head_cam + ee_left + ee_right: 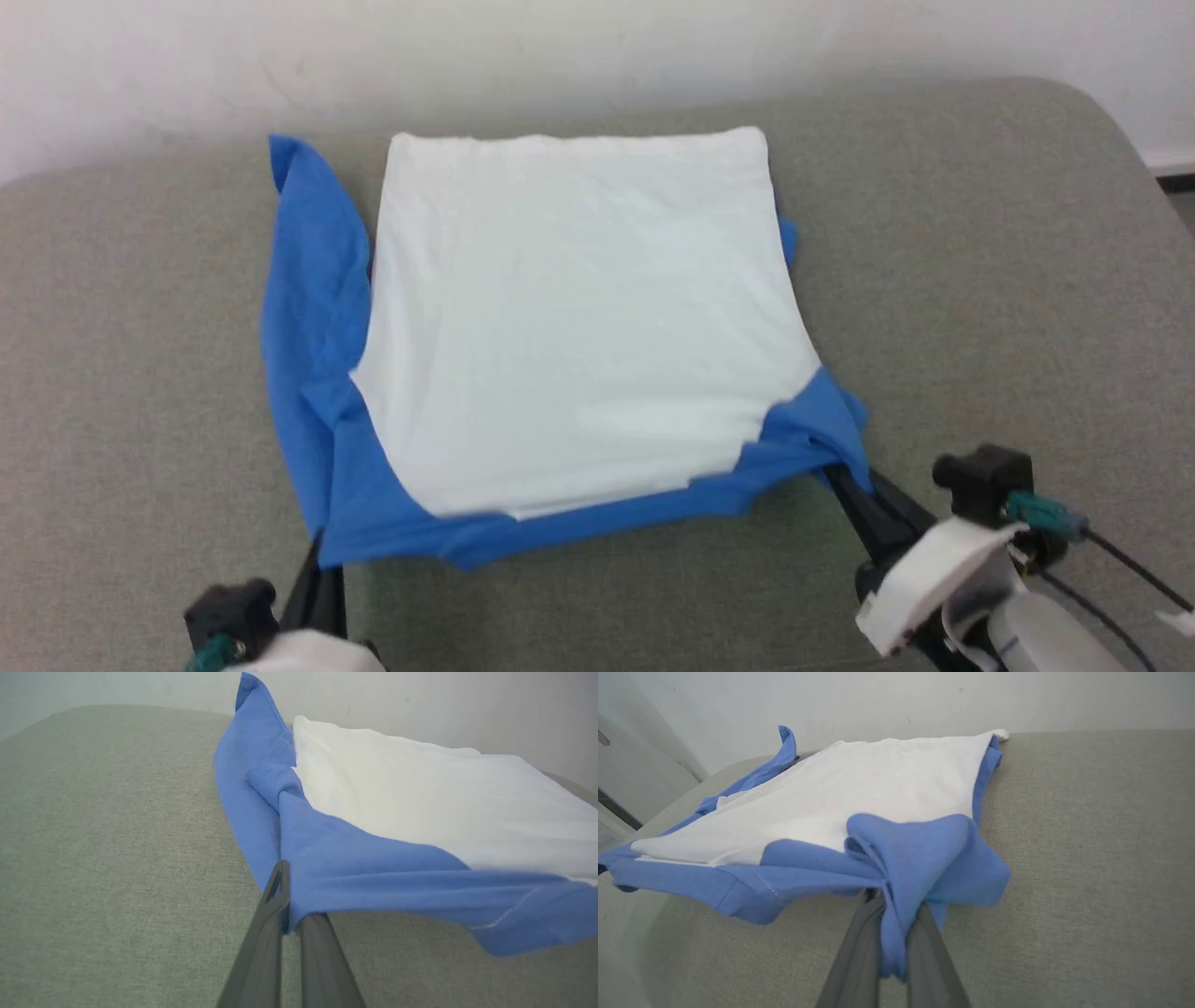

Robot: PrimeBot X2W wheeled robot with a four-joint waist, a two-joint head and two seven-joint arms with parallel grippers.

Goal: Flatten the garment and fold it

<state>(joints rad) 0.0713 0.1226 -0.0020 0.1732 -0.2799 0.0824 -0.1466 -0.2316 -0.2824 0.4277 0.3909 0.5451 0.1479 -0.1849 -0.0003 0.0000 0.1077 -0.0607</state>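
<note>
The garment (579, 317) lies on the grey table, a white body panel on top with royal-blue sleeve cloth along its left side and near edge. My left gripper (319, 551) is shut on the blue cloth at the near left corner; its fingers (275, 905) pinch the blue fabric (355, 868), which is lifted off the table. My right gripper (840, 481) is shut on the bunched blue cloth at the near right corner, and that blue fabric (915, 858) is clamped between its fingers (859, 947). The near edge hangs a little above the table between the two grippers.
The grey fabric table top (980, 280) reaches back to a white wall (597, 47). Bare table surface spreads on both sides of the garment and in front of it. The table's rounded right corner (1111, 121) shows at the back.
</note>
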